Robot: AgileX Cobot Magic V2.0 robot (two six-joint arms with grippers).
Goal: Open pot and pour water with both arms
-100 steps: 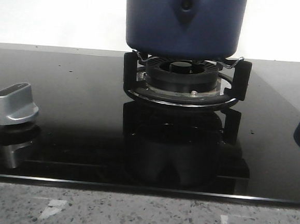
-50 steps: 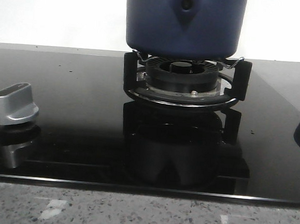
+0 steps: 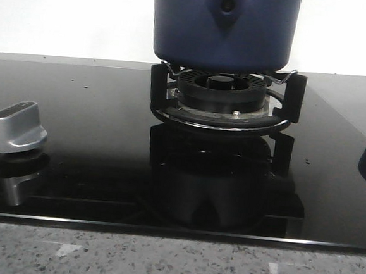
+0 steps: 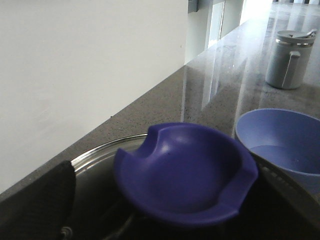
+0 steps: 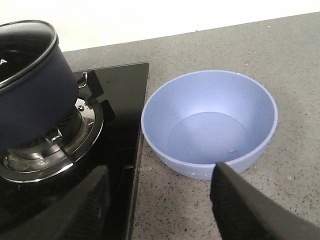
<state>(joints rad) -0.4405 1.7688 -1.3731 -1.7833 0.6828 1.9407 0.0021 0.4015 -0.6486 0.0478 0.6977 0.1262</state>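
At the left of the black glass hob [image 3: 94, 136] stands a silver control knob [image 3: 17, 127], and toward the middle the dark navy pot [image 3: 224, 27] sits on the burner grate [image 3: 224, 102], its teardrop handle mount facing near. The left wrist view shows a dark blue lid knob [image 4: 185, 172] over a glass lid's metal rim [image 4: 100, 150], but whether the left fingers [image 4: 37, 205] grip it I cannot tell. On the speckled desk [image 5: 300, 75] just right of the hob rests a lighter blue bowl [image 5: 210, 122], and the right fingers [image 5: 245, 205] stand spread apart near it, holding nothing.
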